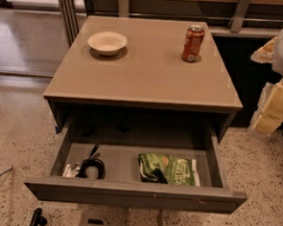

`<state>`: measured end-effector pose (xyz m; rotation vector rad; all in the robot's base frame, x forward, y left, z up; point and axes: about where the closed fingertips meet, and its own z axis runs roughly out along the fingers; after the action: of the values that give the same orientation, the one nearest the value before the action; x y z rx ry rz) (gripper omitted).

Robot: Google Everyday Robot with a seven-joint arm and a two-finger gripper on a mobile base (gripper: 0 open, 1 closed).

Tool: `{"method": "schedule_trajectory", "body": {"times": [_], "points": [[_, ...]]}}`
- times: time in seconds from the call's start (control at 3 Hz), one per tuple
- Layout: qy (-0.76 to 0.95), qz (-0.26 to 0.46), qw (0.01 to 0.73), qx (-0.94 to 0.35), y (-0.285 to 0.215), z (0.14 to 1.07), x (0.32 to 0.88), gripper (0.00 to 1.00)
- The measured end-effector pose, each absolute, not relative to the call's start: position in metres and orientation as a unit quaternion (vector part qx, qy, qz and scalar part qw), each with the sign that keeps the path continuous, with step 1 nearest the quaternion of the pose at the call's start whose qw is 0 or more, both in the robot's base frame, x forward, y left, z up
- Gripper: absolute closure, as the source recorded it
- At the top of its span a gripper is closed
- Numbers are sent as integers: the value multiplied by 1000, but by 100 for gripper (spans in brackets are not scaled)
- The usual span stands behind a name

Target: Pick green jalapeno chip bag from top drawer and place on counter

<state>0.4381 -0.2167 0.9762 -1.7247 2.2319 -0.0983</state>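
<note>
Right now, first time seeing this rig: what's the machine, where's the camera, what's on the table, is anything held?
It is a mobile robot with two arms that end in grippers. There is a single camera view, looking down at the table from its front; where the camera is mounted is not on record. The right gripper is the pale shape at the right edge, beside the table and well away from the drawer. On the counter stand a white bowl and an orange-red soda can. The top drawer is pulled open. Inside lie the green jalapeno chip bag on the right and a coiled black cable on the left. The bag is untouched.
</note>
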Motion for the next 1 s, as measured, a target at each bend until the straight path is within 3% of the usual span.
{"method": "schedule_trajectory", "body": {"times": [1.0], "points": [[788, 37, 205, -580, -204, 921, 445, 81]]}}
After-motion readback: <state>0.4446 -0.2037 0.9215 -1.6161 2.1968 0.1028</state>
